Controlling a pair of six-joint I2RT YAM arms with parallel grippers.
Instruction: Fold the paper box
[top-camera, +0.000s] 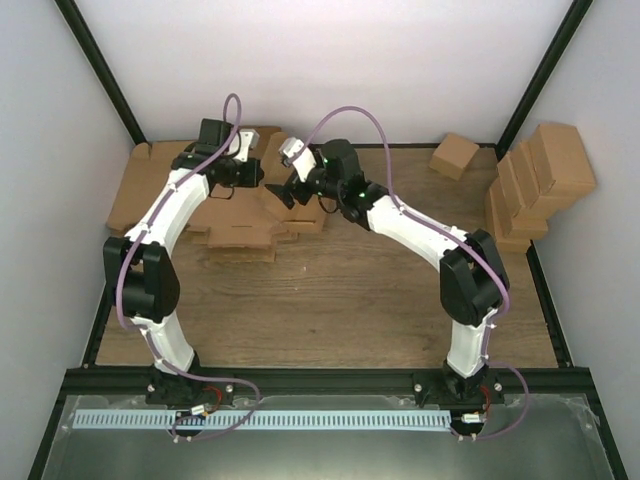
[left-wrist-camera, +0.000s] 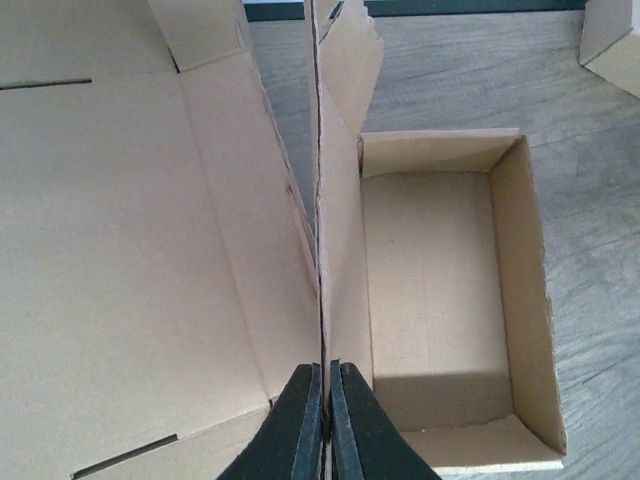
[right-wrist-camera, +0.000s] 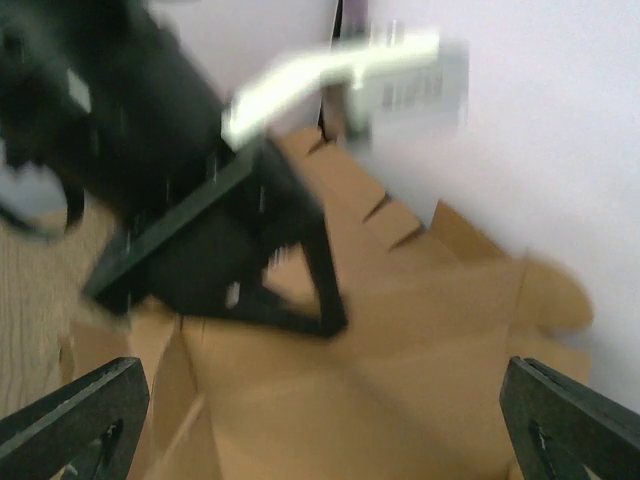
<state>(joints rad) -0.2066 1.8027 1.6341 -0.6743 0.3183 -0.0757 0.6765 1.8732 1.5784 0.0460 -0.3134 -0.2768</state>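
Two tools are occupied: a standing wall of the paper box (left-wrist-camera: 440, 290) is pinched edge-on by the left tool (left-wrist-camera: 324, 378) — likely steadied upright for folding — while the right tool (right-wrist-camera: 322, 405) is held spread wide beside it.

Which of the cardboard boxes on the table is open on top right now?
The paper box whose wall the left gripper pinches: its tray gapes open. The small carton and the stacked cartons at the right edge are closed.
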